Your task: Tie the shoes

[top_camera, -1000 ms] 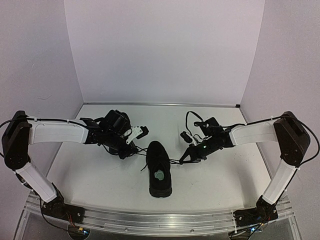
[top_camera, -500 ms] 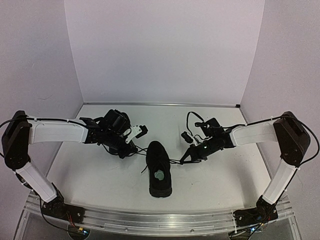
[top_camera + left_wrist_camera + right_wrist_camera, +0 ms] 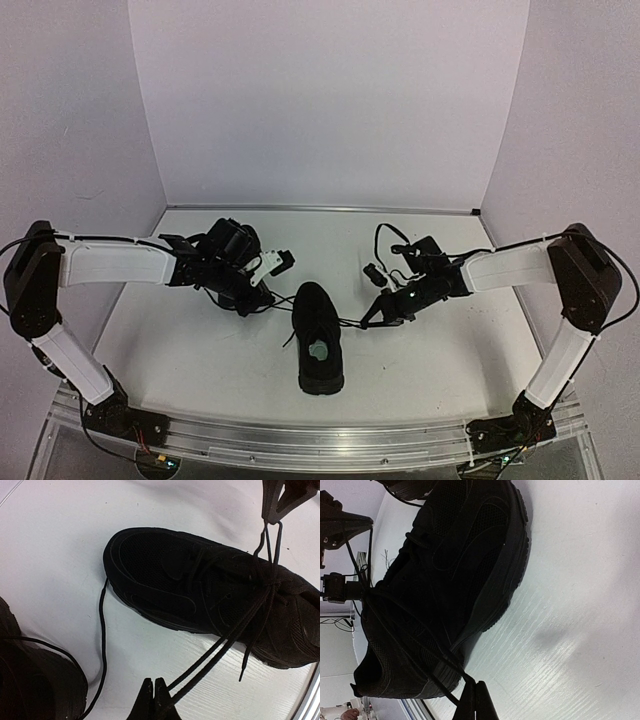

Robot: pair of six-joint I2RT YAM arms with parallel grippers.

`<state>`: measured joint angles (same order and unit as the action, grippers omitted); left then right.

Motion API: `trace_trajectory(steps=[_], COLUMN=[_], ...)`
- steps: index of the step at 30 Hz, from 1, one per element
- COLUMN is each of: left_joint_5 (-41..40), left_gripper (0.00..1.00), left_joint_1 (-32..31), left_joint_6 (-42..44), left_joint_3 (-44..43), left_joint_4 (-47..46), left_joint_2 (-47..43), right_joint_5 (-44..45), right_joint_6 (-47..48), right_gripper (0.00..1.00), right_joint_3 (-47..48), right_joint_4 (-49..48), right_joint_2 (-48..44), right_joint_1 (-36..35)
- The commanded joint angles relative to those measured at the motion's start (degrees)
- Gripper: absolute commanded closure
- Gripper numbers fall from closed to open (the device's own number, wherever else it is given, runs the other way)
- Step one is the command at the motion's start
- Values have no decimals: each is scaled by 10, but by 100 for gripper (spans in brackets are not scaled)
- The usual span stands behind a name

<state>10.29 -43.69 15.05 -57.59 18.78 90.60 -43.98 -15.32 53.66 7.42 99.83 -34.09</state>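
Left gripper (image 3: 154,700) is pinched shut on two lace strands (image 3: 215,652); right gripper (image 3: 475,700) is likewise shut on lace. They sit on opposite sides of the centre shoe (image 3: 320,345), toe pointing away, so the strands run taut across its tongue, probably to cinch a knot. Second shoe (image 3: 35,680) lies just beside the left gripper, its lace slack on the table (image 3: 180,370).

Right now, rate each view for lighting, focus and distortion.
Top external: even light, near rail bowed by the wide lens, the centre shoe nearly featureless black. Left wrist: that shoe's mesh sharp, a soft shadow by its toe. Right wrist: shoe underexposed, table bright, faintly shadowed.
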Motion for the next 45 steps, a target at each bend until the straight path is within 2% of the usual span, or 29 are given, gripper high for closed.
trace_trajectory(steps=[1, 2, 4, 7, 10, 13, 16, 17, 18, 20, 22, 23, 29, 34, 38, 45], left_joint_5=[-9, -1, 16, 38, 59, 70, 65, 64, 61, 40, 8, -12, -91, -155, -115, -109], left_gripper=[98, 94, 79, 61, 51, 44, 22, 10, 3, 1, 0, 0, 0, 0, 0, 0], left_joint_1=[5, -2, -17, -26, -27, -26, -25, -24, -22, -16, -5, 1, 55, 108, 130, 130], left_joint_6=[15, 17, 19, 15, 9, 0, -25, -36, -51, -93, -135, -166, -294, -383, -423, -480], left_joint_3=[-21, -24, -26, -26, -23, -18, -2, 3, 7, 9, -3, -7, -2, 38, 100, 159], left_joint_4=[40, 39, 30, 14, 3, -1, -26, -38, -48, -62, -50, -43, 5, 68, 78, 57], left_joint_2=[13, 11, 2, -16, -36, -57, -92, -103, -117, -141, -158, -170, -234, -270, -276, -294], right_joint_5=[16, 15, 8, 2, -8, -14, -14, -12, -9, -1, 17, 33, 116, 154, 168, 155], right_joint_6=[-12, -16, -20, -30, -38, -42, -45, -45, -45, -43, -41, -41, -52, -66, -79, -123], right_gripper=[99, 96, 89, 70, 57, 52, 45, 41, 34, 16, 4, 2, 2, 2, 2, 2], right_joint_3=[40, 53, 81, 109, 127, 137, 145, 148, 152, 157, 157, 155, 97, -2, -74, -153], right_joint_4=[38, 40, 43, 45, 46, 47, 48, 48, 49, 49, 49, 50, 54, 50, 22, -36], right_joint_2=[-5, -5, -4, -2, 0, -12, -35, -43, -52, -74, -96, -114, -198, -247, -276, -278], right_joint_1=[3, -2, -11, -20, -25, -26, -27, -27, -27, -27, -26, -26, -4, 35, 44, 44])
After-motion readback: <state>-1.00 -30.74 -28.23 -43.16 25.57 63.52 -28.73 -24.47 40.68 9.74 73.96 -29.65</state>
